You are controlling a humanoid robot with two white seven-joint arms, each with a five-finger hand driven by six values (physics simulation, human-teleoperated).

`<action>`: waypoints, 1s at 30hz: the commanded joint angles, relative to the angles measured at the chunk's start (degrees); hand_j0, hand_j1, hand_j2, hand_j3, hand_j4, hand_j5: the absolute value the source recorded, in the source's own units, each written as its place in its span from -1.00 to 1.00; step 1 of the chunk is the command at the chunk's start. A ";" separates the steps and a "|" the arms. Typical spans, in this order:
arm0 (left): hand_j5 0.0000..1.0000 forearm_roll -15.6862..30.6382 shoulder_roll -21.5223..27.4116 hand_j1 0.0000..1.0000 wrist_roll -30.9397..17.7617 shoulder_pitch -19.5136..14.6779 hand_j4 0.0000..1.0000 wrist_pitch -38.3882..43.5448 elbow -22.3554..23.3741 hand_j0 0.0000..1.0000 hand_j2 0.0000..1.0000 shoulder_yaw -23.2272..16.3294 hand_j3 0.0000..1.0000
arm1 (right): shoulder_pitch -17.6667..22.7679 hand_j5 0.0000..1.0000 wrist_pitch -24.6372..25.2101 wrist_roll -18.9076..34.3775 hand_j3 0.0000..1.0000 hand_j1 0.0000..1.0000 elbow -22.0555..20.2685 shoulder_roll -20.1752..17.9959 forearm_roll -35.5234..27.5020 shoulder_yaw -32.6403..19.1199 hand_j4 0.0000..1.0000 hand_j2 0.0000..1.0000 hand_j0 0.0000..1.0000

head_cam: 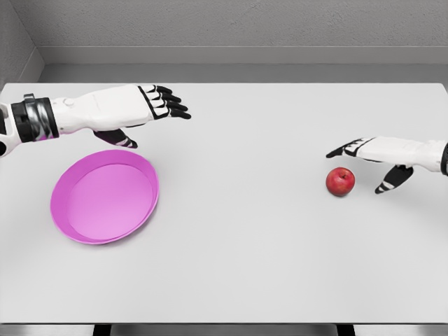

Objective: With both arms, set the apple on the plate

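Fingers [348,149] spread beside upright apple [340,181], plate [66,222] apart

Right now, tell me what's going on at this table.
A two-armed robot is working to get a red apple onto a pink plate. The right robot hand hovers just over and beside the apple at the table's right side, fingers open, not yet gripping it. The left robot hand is held open above the table just behind the plate, holding nothing. The apple sits on the table, far from the plate, which has nothing in it.
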 commanded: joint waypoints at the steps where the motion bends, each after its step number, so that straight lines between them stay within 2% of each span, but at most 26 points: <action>1: 1.00 0.36 0.03 1.00 0.02 -0.09 1.00 0.06 0.05 1.00 1.00 0.08 1.00 | 0.00 1.00 0.17 -0.02 1.00 1.00 1.26 1.06 0.05 0.86 1.00 1.00 1.00; 14: 1.00 0.36 0.03 1.00 0.02 -0.09 1.00 0.06 -0.13 1.00 1.00 0.08 1.00 | -2.11 1.00 0.08 -0.02 1.00 1.00 2.41 3.25 0.14 2.35 1.00 1.00 1.00; 19: 1.00 0.36 0.03 1.00 0.02 0.00 1.00 0.06 -0.22 1.00 1.00 0.08 1.00 | -3.43 1.00 -1.85 -0.02 1.00 1.00 2.14 2.99 -0.30 2.09 1.00 1.00 1.00; 30: 1.00 0.36 0.03 1.00 -0.07 0.00 1.00 0.06 -0.39 1.00 1.00 0.08 1.00 | -2.99 1.00 -2.03 -0.02 1.00 1.00 1.53 3.61 -0.30 4.46 1.00 1.00 1.00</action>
